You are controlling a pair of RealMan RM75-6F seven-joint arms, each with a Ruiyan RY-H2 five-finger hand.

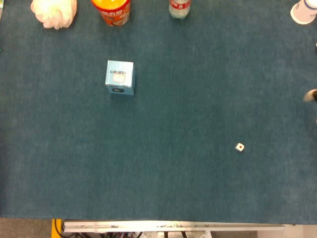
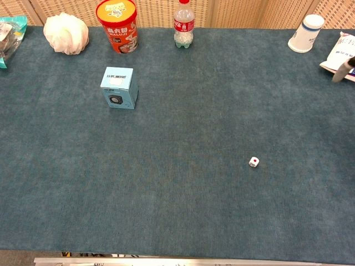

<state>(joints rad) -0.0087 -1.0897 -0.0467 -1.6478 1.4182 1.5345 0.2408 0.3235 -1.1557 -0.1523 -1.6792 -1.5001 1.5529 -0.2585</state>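
Dice sits by itself on the blue surface, red dot up, nothing touching it, well apart from everything else. Only a sliver of the right hand shows at the far right edge, blurry, just by the white packet, so I honestly can't tell if its fingers are spread or curled. Left hand isn't visible in either view. Everything else lines the back edge: white puff, orange tub, bottle, paper cup. Light blue box stands upright, nearer the middle.
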